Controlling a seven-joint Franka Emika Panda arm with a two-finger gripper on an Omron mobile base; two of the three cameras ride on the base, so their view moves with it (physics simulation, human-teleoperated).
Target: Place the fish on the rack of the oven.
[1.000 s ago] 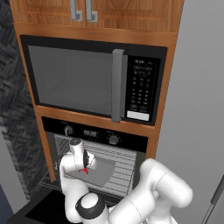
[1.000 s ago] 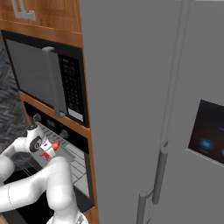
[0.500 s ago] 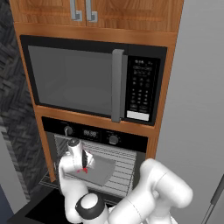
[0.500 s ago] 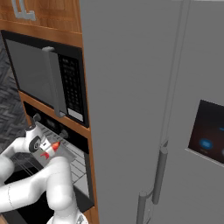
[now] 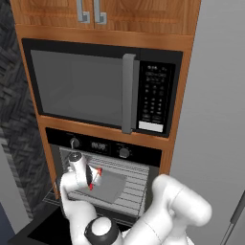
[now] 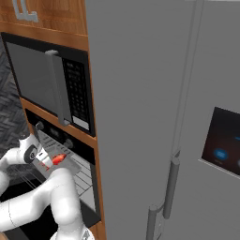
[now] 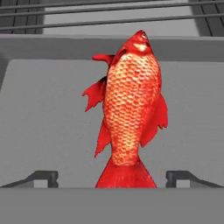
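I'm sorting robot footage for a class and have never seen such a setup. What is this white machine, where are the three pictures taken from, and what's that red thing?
All of it is computer-rendered. The white machine is a robot arm on a mobile base, working in a kitchen. Two pictures come from cameras on that base, behind the arm to its left and right; the third looks out from the hand itself.

The gripper reaches into the open oven, which sits under a microwave with a fridge alongside. The red thing is a small fish. In the hand view its tail sits between the two dark fingertips, though they look spread wider than the tail, so a firm hold by the jaws can't be confirmed.

Below the fish lies a flat grey tray on the oven's wire rack.
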